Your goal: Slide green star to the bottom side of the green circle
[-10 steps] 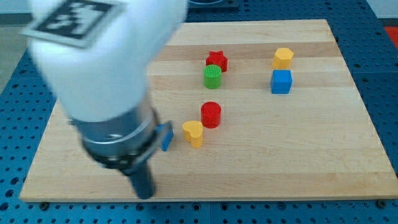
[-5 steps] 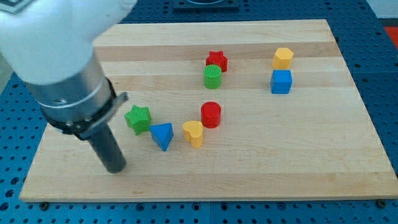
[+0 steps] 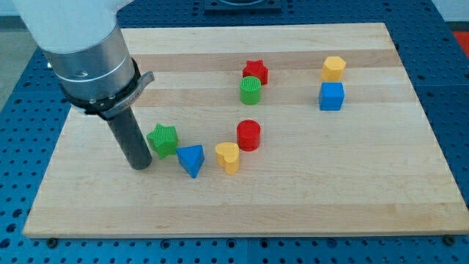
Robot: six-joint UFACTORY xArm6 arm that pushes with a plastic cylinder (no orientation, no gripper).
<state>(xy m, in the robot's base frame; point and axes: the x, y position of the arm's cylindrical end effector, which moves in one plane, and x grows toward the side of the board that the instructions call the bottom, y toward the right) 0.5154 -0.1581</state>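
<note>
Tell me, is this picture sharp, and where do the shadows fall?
Camera view: sharp all over, no motion blur on the arm; my tip sits just left of the green star; light is soft and even, with faint shadows under the blocks and no glare on the board.

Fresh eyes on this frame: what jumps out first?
The big white and grey arm fills the view's upper left, its dark rod ending with my tip just left of the green star. Next, a loose arc of blocks mid-board: green star, blue triangle, yellow block, red cylinder. The green circle sits higher up, touching the red star.
</note>
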